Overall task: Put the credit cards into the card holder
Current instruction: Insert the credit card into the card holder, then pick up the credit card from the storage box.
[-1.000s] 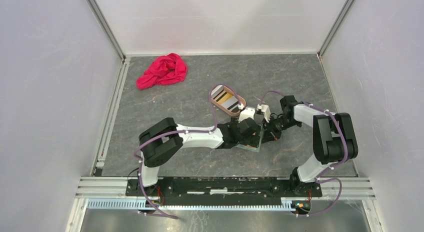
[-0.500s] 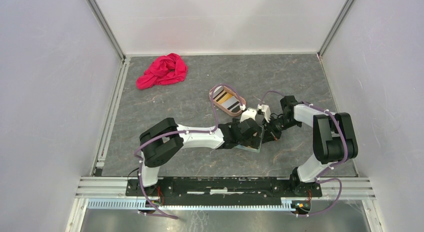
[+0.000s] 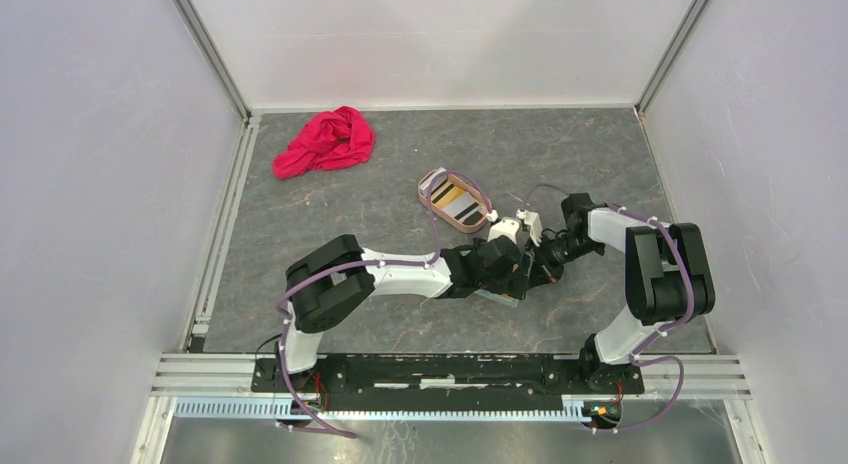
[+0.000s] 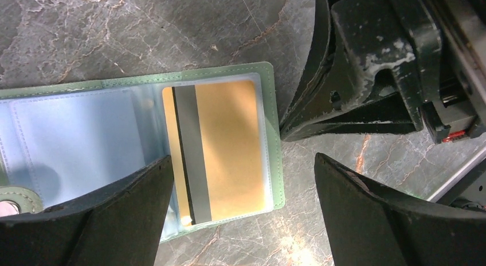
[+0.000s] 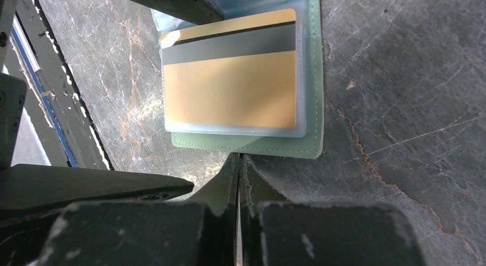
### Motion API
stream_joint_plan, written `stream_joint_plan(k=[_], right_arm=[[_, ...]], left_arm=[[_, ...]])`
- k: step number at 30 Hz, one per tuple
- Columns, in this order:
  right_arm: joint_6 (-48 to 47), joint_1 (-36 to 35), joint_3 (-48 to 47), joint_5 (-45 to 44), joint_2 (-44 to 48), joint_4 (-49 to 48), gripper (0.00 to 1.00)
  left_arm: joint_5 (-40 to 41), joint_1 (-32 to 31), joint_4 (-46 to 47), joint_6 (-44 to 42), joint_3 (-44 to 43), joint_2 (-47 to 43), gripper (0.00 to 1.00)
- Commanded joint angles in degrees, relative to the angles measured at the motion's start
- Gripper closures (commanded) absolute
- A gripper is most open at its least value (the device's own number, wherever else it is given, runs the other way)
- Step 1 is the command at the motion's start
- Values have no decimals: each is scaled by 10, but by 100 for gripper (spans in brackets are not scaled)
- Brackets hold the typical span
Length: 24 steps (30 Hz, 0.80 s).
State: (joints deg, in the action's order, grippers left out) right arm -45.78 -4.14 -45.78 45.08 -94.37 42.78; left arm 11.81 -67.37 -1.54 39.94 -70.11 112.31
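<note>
Evidently the step in hand was pushing a card fully into its pocket with a finger of the open left tool. The card holder (image 4: 86, 134) lay open and flat on the bench (image 4: 114, 31), its light blue inside facing up. A gold card (image 4: 229, 145) with a dark stripe sat in the clear pocket at one end. The left tool (image 4: 242, 160) hung over that pocket with its jaws wide, one finger on either side of the card and holding nothing. The right tool (image 5: 238, 163) was closed tight. Its tips met the holder's green border (image 5: 252, 144); whether they pressed down on it could not be told.

To finish well, I judged that the left tool should push the card all the way in, then rise straight up, so neither finger caught the sleeve or dragged the card out. The right tool would best stay at the border until the left one was clear.

The other pocket in the left wrist view looked empty. Farther up the bench, a pinkish-tan oval tray (image 3: 424, 191) held more cards (image 3: 455, 197), gold and dark-striped among them; their count was unclear. A red cloth (image 3: 325, 142) lay well apart near the far corner.
</note>
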Motion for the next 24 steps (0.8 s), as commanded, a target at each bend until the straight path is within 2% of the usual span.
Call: stream_joint_plan(k=[1,10,15,17,21,24], right_arm=[[-11,-1,-11,26,-5,-1,100],[2,1,-11,18,8,-17,100],[5,25,-16,-6,27,-25,100],[10,37,-12,-25,46,-42,95],[13,79,1,-42,90,-64,80],[6,91,4,-31,115,-66,75]], left_arm=[[-41,-7,57,0,-25,14,5],[-67,-6,93,13,-11,5,5],[-76,-1,125,23,17,-12,4],[-86,6,161,32,47,-26,4],[-111,24,234,45,90,-56,3],[-115,31,252,33,104,-81,3]])
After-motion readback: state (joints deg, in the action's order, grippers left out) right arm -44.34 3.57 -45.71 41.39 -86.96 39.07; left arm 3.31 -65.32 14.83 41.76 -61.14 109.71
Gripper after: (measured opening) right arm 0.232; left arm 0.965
